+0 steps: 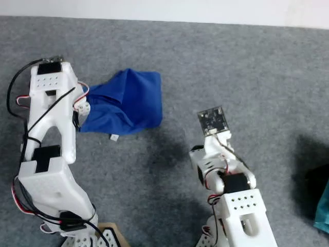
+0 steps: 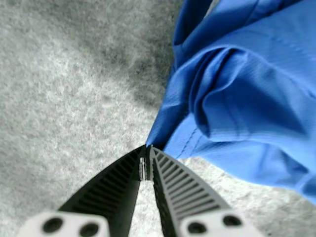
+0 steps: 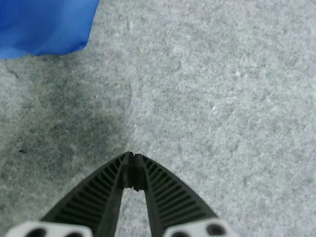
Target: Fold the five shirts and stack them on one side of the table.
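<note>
Blue shirt [image 2: 237, 89] is bunched into folds in the left wrist view. One edge is just beyond the very tips of the left tool [image 2: 148, 152], whose jaws are closed tight on nothing above the grey table [image 2: 59, 98]. In the right wrist view the right tool [image 3: 133, 160] has its jaws pressed together with nothing between them. It is over the table, and a corner of the shirt is well apart from it. In the high view the crumpled shirt is in the far left part of the table, against the end of the left arm [image 1: 49, 128]. The right arm [image 1: 226, 175] stands apart from it, and a teal cloth [image 1: 323, 208] lies at the right edge.
</note>
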You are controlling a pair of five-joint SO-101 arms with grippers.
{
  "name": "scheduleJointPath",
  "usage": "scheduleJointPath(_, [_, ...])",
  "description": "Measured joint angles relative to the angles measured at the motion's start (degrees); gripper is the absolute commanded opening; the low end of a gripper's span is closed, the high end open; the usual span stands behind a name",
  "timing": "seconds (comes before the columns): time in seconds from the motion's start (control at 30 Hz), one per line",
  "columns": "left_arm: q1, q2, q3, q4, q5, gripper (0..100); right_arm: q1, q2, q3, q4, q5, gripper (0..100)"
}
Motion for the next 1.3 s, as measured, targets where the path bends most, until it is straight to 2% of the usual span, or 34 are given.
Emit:
scheduleJointPath(0.23, [4.31, -4.84, -6.42, -0.62, 0.0, 1, 0.0, 0.0, 0.0, -0.62, 0.0, 0.8])
scheduleJointPath(0.4, [8.62, -5.1, -6.95, -9.67, 0.0, 1, 0.0, 0.0, 0.0, -0.62, 0.0, 0.8])
scheduleJointPath(0.73, [9.93, 8.62, -6.42, -16.44, 0.09, 1, 0.0, 0.0, 0.0, -0.62, 0.0, 0.8])
scheduleJointPath(0.83, [10.02, 8.97, -6.42, -16.35, 0.09, 1, 0.0, 0.0, 0.0, -0.62, 0.0, 0.8])
scheduleJointPath(1.03, [9.67, 8.97, -6.24, -8.53, 0.0, 1, 0.0, 0.0, 0.0, -0.62, 0.0, 0.8])
scheduleJointPath(1.3, [3.78, 8.97, -5.19, -1.76, 0.0, 1, 0.0, 0.0, 0.0, -0.62, 0.0, 0.8])
